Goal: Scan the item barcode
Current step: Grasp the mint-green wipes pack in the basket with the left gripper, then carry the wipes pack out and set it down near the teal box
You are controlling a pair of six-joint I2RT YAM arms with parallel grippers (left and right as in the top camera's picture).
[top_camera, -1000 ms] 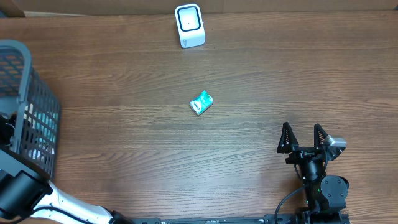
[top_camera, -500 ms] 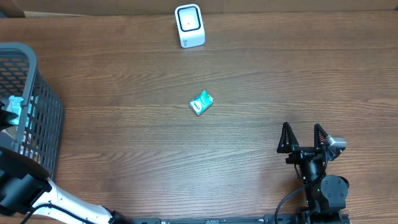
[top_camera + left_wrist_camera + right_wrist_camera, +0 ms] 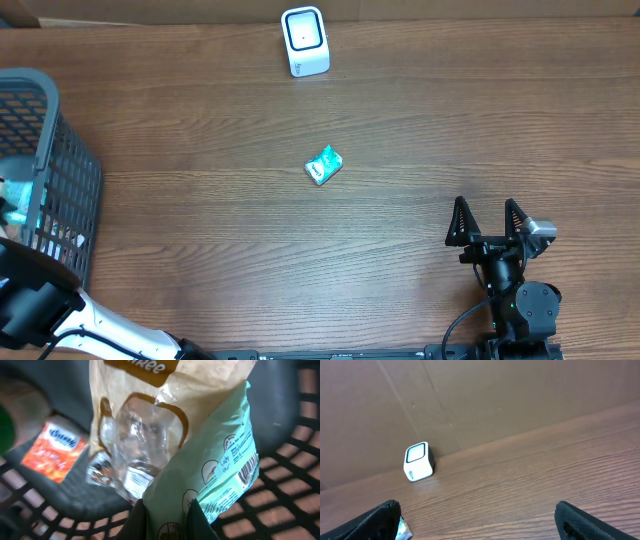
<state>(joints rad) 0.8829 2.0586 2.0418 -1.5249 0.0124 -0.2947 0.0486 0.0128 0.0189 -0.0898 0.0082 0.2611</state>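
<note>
Left gripper (image 3: 167, 517) is clamped shut on the near end of a mint-green pouch (image 3: 220, 480), down inside the basket (image 3: 55, 140) at the tabletop's (image 3: 450, 120) left edge. The pouch's barcode (image 3: 248, 471) shows on its right side, and only the left wrist view catches it. That view also has a tan bag (image 3: 150, 410) with a clear window right behind the pouch, and an orange sachet (image 3: 57, 451) on the basket floor off to the left. Overhead can't make any of that out through the mesh.

Right gripper (image 3: 486, 212) sits near the front right corner, jaws spread wide, holding nothing. Scanner (image 3: 304, 41) stands at the middle of the far edge. A small teal packet (image 3: 323, 164) lies alone mid-table, with lots of bare wood around both.
</note>
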